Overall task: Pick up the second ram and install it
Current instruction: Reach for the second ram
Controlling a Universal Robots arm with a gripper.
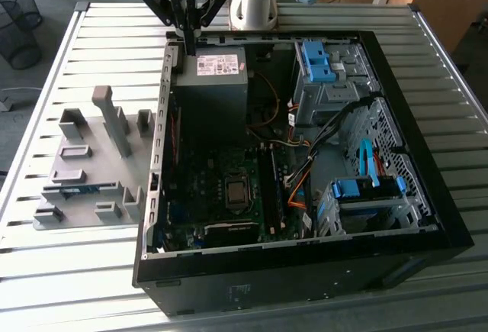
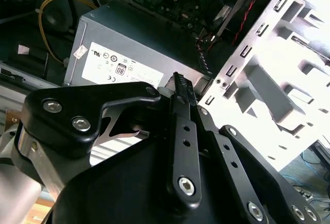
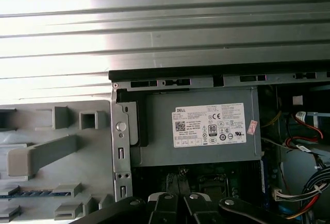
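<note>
1. Slatted grey metal surface [image 1: 91, 49] carries an open black computer case [image 1: 305, 271]. A pale grey moulded parts fixture [image 1: 84, 130] lies at about 9 o'clock from the case in the exterior view.
2. The second ram, a thin blue circuit-board stick [image 1: 80, 189], lies on its long edge in a low slot of that fixture, towards the fixture's 6 o'clock side.
3. The black linkage hand [image 1: 187, 38] hangs at the case's 11 o'clock corner, just above the grey boxy power supply [image 1: 210, 80] and well apart from the stick. In the second wrist view its fingers look pressed together with nothing between them.
4. Judged from this, the step in hand is the reach to the stick, with the grasp not yet made.
5. To do it well, the fingers should part before descending. They should line up across the stick's thin faces and close near its middle, so it lifts level.
6. The fixture's upright posts stand beside the slot, so a straight vertical approach looks safest.
7. The motherboard's dark memory slots [image 1: 268, 187] sit near the case's centre, and whether one is already filled I cannot tell.
</note>
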